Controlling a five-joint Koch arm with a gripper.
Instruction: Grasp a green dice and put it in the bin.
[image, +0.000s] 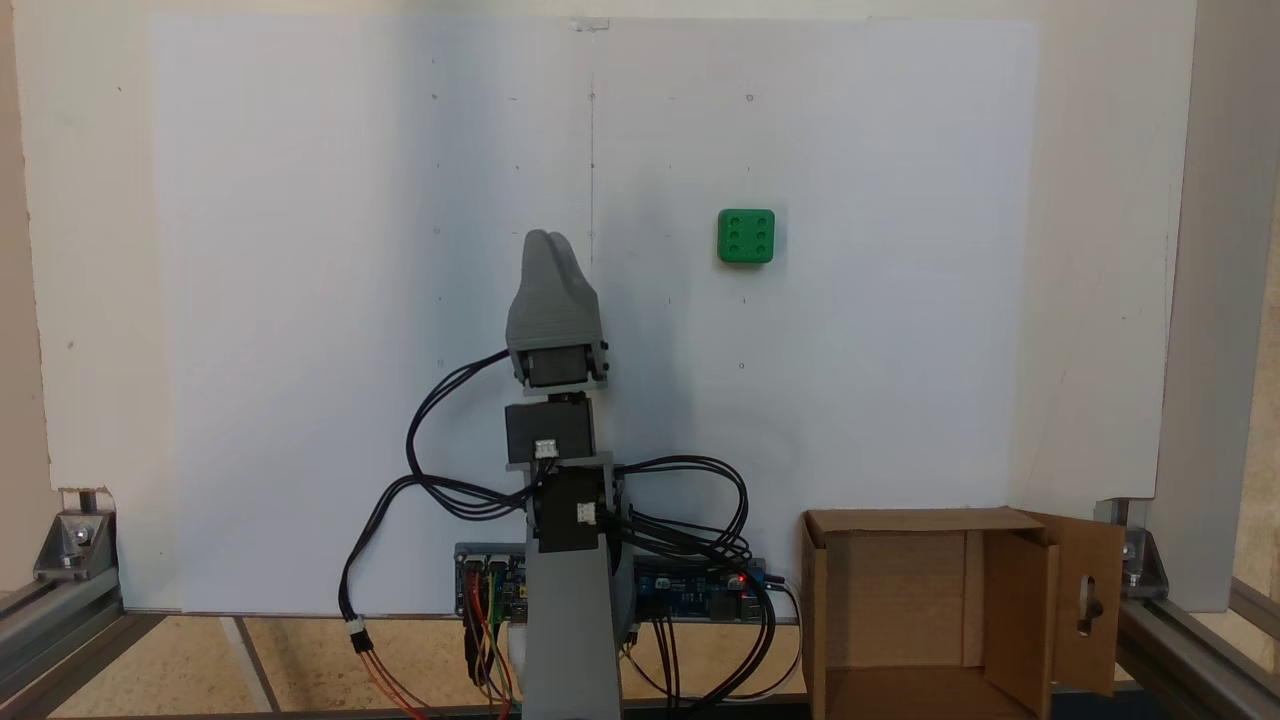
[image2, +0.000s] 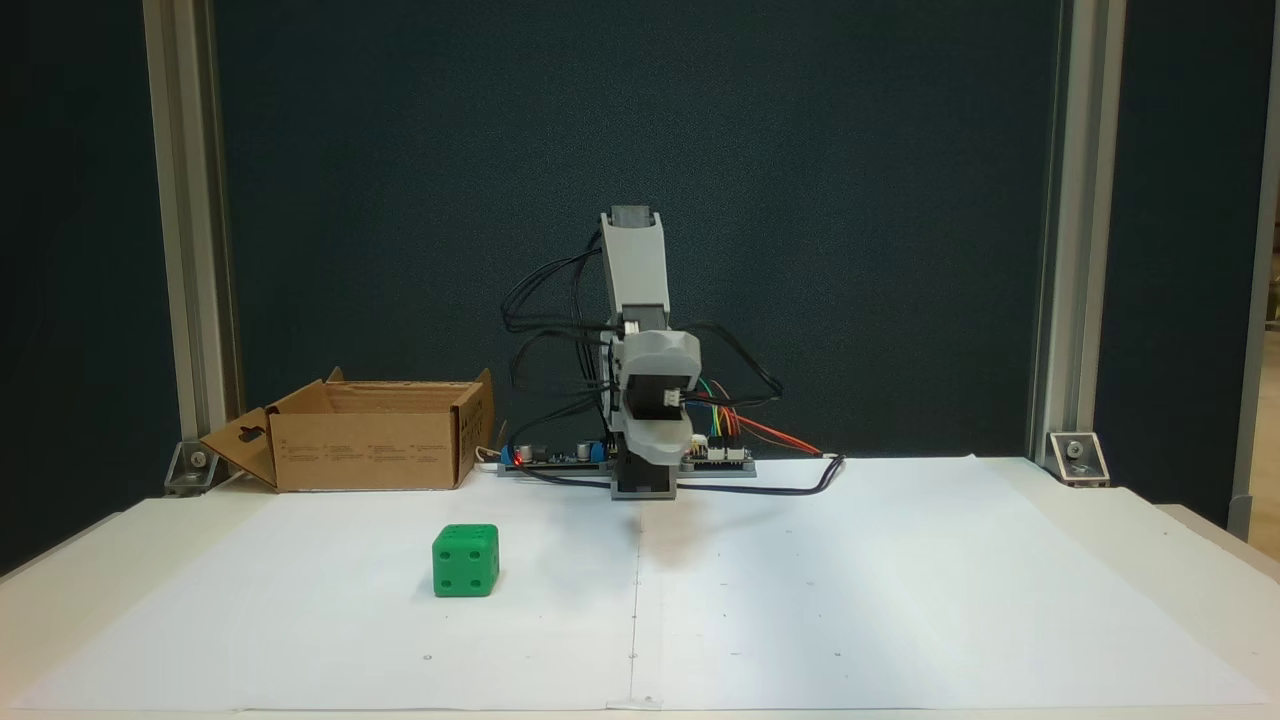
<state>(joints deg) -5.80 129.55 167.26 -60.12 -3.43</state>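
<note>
Your gripper (image: 550, 240) is hanging folded in front of the arm's base, holding nothing — its jaws are partly open. The green dice (image: 746, 237) is sitting alone on the white paper (image: 300, 300), well apart from the gripper. The bin (image: 930, 610) is standing open beside the circuit boards (image: 690, 585).

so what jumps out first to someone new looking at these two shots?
The bright green dice, alone on the white paper, left of centre in the front-facing fixed view. Next, the grey arm folded up at the back, its pincer well short of the dice. The open cardboard box sits beside the arm's base.
</note>
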